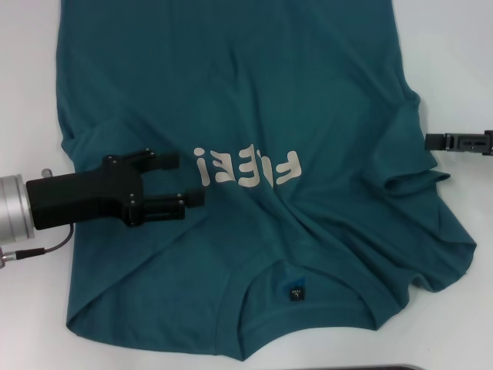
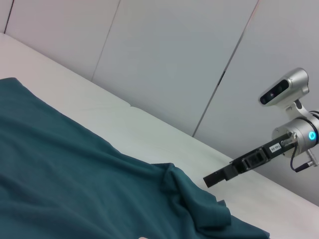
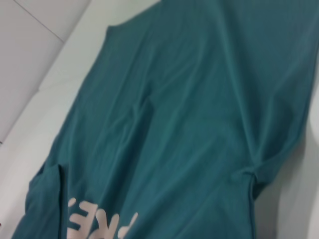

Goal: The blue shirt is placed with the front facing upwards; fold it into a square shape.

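Blue shirt (image 1: 254, 100): soft matt cotton-like cloth, creased, with flat pale printed lettering (image 1: 245, 168). Left gripper (image 1: 177, 179): matt black plastic body on a brushed silver metal wrist. Tabletop (image 1: 454, 62): smooth, matt white.

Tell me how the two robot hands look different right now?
The left end effector hangs over the blue shirt, fingers open beside the lettering. The right end effector sits off the shirt at its sleeve edge, mostly out of view. Both are black.
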You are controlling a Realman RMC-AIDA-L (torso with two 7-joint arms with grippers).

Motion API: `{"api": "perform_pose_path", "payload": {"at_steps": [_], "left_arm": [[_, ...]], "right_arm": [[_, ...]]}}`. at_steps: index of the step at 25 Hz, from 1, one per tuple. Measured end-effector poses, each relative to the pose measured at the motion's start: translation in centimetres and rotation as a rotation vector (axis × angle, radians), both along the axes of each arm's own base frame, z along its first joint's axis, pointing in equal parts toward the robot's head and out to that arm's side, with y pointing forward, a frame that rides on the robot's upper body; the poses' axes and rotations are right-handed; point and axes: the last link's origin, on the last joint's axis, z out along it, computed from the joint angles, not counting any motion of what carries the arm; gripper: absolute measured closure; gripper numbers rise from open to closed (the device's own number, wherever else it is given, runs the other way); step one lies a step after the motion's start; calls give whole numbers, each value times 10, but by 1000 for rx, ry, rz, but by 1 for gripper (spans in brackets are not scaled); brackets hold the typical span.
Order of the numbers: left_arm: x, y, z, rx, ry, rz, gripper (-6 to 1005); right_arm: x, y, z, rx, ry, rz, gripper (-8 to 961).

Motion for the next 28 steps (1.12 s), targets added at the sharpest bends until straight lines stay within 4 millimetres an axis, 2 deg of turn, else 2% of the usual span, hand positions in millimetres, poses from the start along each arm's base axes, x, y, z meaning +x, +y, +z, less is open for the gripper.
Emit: {"api": "perform_pose_path", "payload": {"at_steps": [11, 27, 28], "left_arm": [[0, 0, -1, 2, 2, 4, 94], [-2, 0, 1, 8, 6, 5, 93], [-2, 0, 1, 8, 5, 5, 93]], "right_arm": [[-6, 2, -17, -34, -3, 0, 76], [-14, 5, -30, -77, -22, 36, 169], [-15, 5, -31, -85, -24, 41, 203]]}}
